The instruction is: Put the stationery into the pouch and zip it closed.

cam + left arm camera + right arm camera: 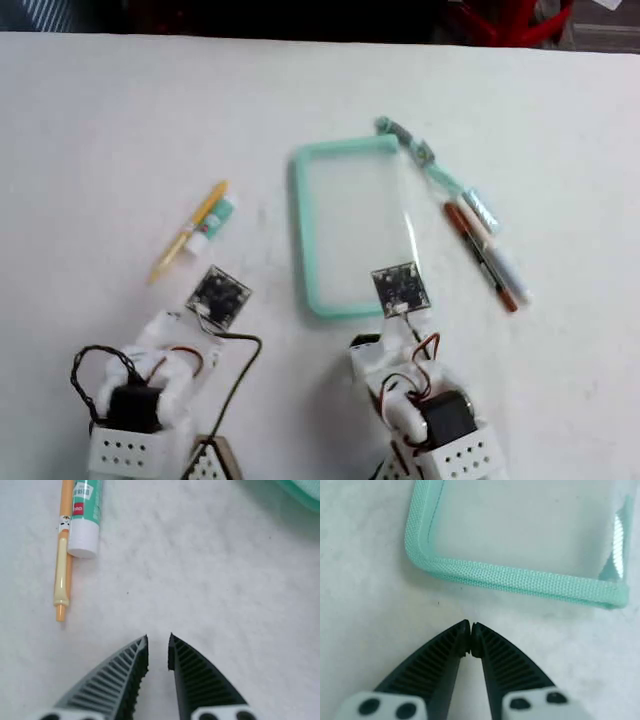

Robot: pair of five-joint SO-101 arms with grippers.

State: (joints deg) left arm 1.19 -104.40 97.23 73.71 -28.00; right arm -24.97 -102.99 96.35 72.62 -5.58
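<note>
The clear pouch with a mint-green edge [345, 225] lies flat mid-table; its near edge [520, 577] runs just beyond my right gripper [470, 626], which is shut on nothing. The zip pull [403, 138] trails from the pouch's far right corner. An orange pen [190, 232] and a green-and-white glue stick [212, 222] lie side by side left of the pouch. The same pen [62, 565] and glue stick [85, 515] show ahead of my left gripper [158, 642], whose fingers stand slightly open above bare table. A brown pen [480, 258] and a white marker [503, 268] lie right of the pouch.
Both arms [140, 400] [430, 410] sit at the table's near edge, with cables looping beside them. The white table [120, 120] stretches to a dark edge at the back. A small grey-and-teal item [478, 205] lies by the zip strap.
</note>
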